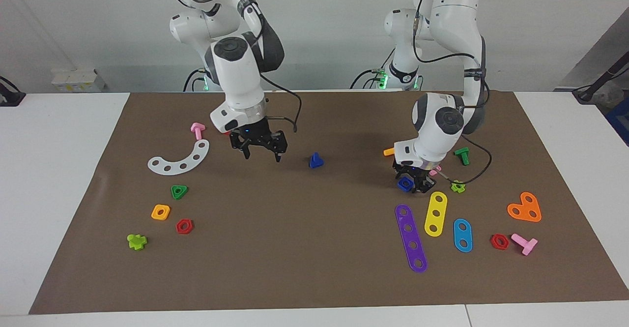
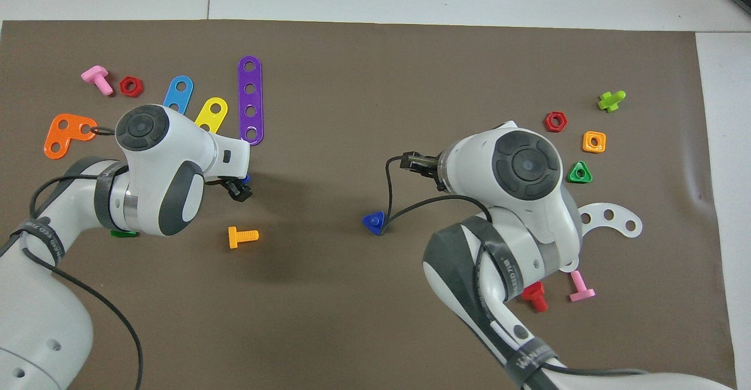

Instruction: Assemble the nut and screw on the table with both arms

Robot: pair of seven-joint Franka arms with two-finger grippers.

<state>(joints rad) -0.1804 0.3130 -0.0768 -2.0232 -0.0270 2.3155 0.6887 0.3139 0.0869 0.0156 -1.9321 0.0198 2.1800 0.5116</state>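
Note:
The dark-blue screw (image 1: pixel 316 160) lies alone on the brown mat (image 1: pixel 304 248) near the middle of the table; it also shows in the overhead view (image 2: pixel 374 221). My right gripper (image 1: pixel 259 151) (image 2: pixel 418 163) is open and empty, raised over the mat beside the screw toward the right arm's end. My left gripper (image 1: pixel 414 183) is down at the mat toward the left arm's end, closing on the dark-blue nut (image 1: pixel 405 183). In the overhead view only a sliver of the nut (image 2: pixel 246 177) shows past the left gripper (image 2: pixel 237 189).
Orange bolt (image 1: pixel 388 152), green bolt (image 1: pixel 462 155), a lime piece (image 1: pixel 458 187) and purple (image 1: pixel 411 238), yellow (image 1: pixel 436 213) and blue (image 1: pixel 462 235) strips lie close around the left gripper. A white curved strip (image 1: pixel 179 160), pink bolt (image 1: pixel 197 130) and several nuts lie at the right arm's end.

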